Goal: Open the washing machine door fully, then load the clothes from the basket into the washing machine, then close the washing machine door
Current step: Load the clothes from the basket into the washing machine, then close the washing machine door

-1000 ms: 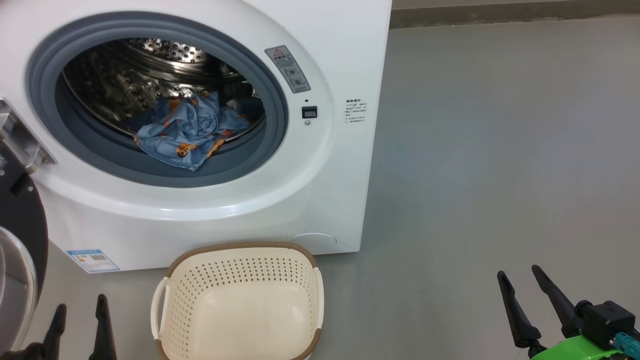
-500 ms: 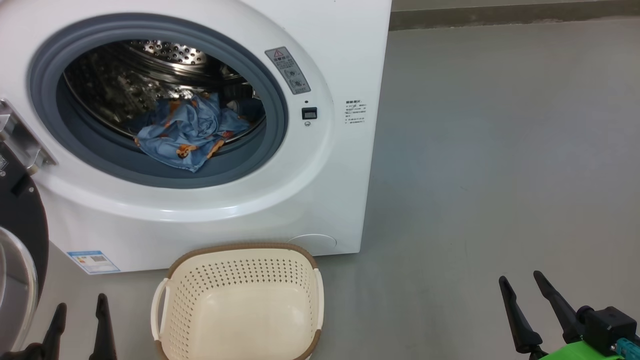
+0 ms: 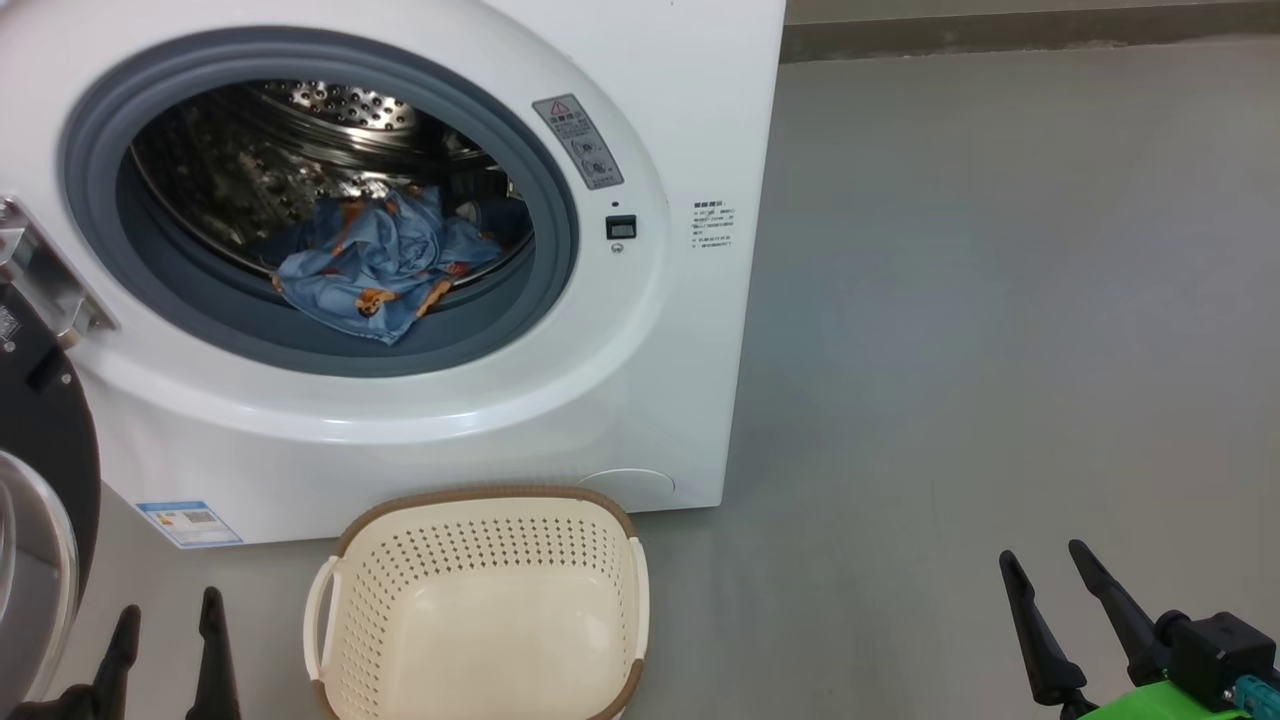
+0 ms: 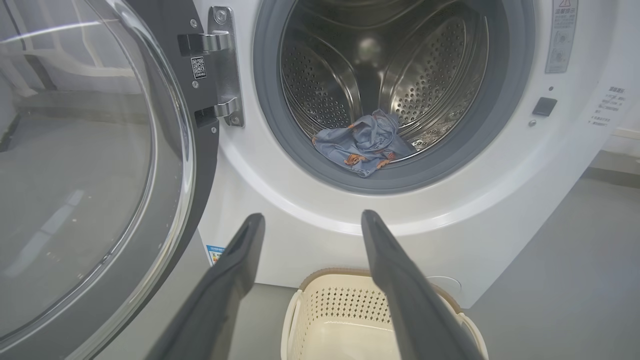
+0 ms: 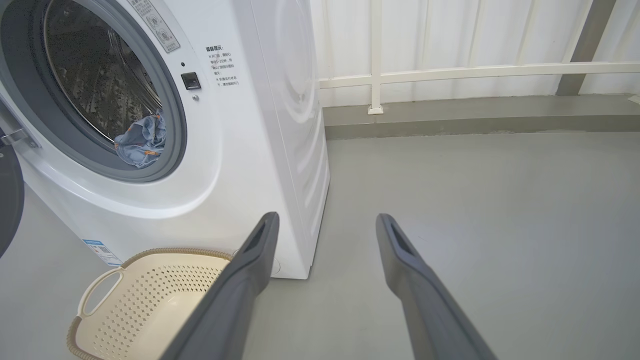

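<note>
Washing machine [image 3: 640,380]: white front-loader, ahead of the left gripper [image 3: 169,601] and well to the left of the right gripper [image 3: 1040,550].
Door [image 3: 45,440]: swung wide on its hinge, just left of the left gripper.
Basket [image 3: 480,505]: on the floor at the machine's foot, just right of the left gripper.
Clothes [image 3: 375,265]: blue bundle in the drum, one edge over the grey ring, above and beyond the left gripper, well apart from it.
Left gripper: fingers apart.
Right gripper: fingers apart, over grey floor.

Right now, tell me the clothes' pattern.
The clothes are light blue with orange-brown figures; head view best.
</note>
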Available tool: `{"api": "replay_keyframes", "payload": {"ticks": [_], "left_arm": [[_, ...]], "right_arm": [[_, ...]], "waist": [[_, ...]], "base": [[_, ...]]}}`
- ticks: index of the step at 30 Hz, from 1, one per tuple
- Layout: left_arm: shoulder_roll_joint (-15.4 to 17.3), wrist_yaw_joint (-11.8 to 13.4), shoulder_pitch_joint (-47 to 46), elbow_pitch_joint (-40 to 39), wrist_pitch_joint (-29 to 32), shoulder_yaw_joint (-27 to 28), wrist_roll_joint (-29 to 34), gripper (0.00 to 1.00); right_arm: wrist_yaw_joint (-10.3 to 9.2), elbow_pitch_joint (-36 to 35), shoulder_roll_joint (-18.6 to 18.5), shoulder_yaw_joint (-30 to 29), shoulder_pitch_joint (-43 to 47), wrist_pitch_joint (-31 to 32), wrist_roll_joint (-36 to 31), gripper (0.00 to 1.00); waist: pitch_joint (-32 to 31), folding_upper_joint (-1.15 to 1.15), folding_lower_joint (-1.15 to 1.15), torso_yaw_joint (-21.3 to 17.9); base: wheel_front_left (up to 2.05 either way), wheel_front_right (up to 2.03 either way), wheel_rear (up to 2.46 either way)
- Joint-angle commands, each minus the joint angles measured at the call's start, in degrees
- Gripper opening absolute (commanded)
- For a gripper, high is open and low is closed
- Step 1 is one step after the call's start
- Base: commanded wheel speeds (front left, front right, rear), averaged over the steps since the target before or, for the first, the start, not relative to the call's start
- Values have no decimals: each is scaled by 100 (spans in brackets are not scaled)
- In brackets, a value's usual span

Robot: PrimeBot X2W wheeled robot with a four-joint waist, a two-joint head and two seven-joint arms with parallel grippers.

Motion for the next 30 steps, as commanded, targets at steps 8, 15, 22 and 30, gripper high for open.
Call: {"api": "replay_keyframes", "payload": {"ticks": [8,15,22,30], "left_arm": [[61,-8,-113,-102,-37,197,42,100],[80,-8,-66,-164,-37,156,1,100],[73,-8,-72,-209,-37,140,11,100],[66,-8,-88,-231,-37,87,-73,100]], "right_arm": [[9,-156,-132,114,-20,-28,22,100],[9,-167,-155,114,-5,-28,37,100],[9,-176,-155,107,-9,-28,34,100],[9,-186,-145,127,-4,-28,10,100]], "waist": [[-34,0,0,2],[-42,0,0,31],[-32,0,0,72],[-31,0,0,226]], "base": [[-100,100,0],[-120,120,0],[-31,31,0],[0,0,0]]}}
